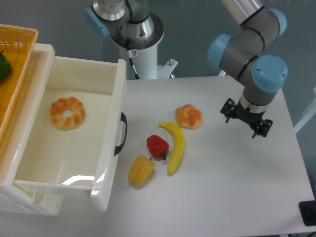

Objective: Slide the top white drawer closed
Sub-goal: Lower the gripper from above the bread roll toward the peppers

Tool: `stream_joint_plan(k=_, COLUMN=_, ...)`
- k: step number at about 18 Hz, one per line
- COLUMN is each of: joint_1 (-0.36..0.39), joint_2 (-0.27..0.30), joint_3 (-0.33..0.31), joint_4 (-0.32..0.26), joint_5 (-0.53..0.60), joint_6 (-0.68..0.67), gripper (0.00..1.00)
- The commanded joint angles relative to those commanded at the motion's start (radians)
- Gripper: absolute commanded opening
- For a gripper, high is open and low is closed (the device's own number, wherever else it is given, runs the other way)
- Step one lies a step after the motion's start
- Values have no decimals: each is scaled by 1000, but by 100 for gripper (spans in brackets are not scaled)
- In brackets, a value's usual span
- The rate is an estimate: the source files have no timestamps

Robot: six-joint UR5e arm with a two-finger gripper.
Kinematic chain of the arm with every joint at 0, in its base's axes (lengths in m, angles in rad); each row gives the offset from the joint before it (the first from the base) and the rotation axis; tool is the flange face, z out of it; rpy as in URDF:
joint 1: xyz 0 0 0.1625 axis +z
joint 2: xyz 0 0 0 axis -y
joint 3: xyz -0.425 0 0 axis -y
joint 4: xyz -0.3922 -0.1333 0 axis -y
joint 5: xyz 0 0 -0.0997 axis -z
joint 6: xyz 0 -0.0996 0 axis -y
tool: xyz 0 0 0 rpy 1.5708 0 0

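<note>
Hanging over the right part of the white table, my claw points down with its two dark fingers spread apart and nothing between them. Grey-blue wall fills the room behind the far edge of the table, and the round base of an arm mount stands at that far edge near the middle. A small black block sits at the table's near right corner.

Loose on the tabletop lie four foods. A golden bread roll sits near the centre, well apart from my claw. A banana curves just beside it toward the near edge. A red pepper touches the banana's left side, and a yellow pepper lies just beside the red one, closer to the near edge.

At the left edge of the table, the top white drawer stands pulled far out of its cabinet, its front panel with the curved black handle facing the peppers. Inside it rests one ring-shaped pastry on the far half of the glossy floor; the near half shows only a bright glare. A yellow wicker basket sits at the far left corner, holding something green that the frame cuts off.
</note>
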Motion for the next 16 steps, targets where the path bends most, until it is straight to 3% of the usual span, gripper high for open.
stream_joint_plan(k=3, joint_1=-6, joint_2=9, joint_3=-23, joint_4=0, joint_5=-6, joint_6=-48, gripper=97)
stream_joint_plan(k=5, joint_1=-21, joint_2=35, joint_3=-37, joint_4=-9, joint_5=-6, joint_6=-78, gripper=68)
stream_joint_plan(k=10, joint_1=-92, joint_2=49, joint_3=-66, joint_4=-26, joint_5=-6, joint_6=-267, gripper=16)
stream_joint_plan(k=13, joint_1=-149, joint_2=51, joint_3=-66, joint_4=-57, joint_5=-17, joint_6=-356, gripper=0)
stream_joint_plan(k=16, joint_1=-216, joint_2=63, joint_3=-66, joint_4=-66, joint_5=-58, joint_6=-508, gripper=0)
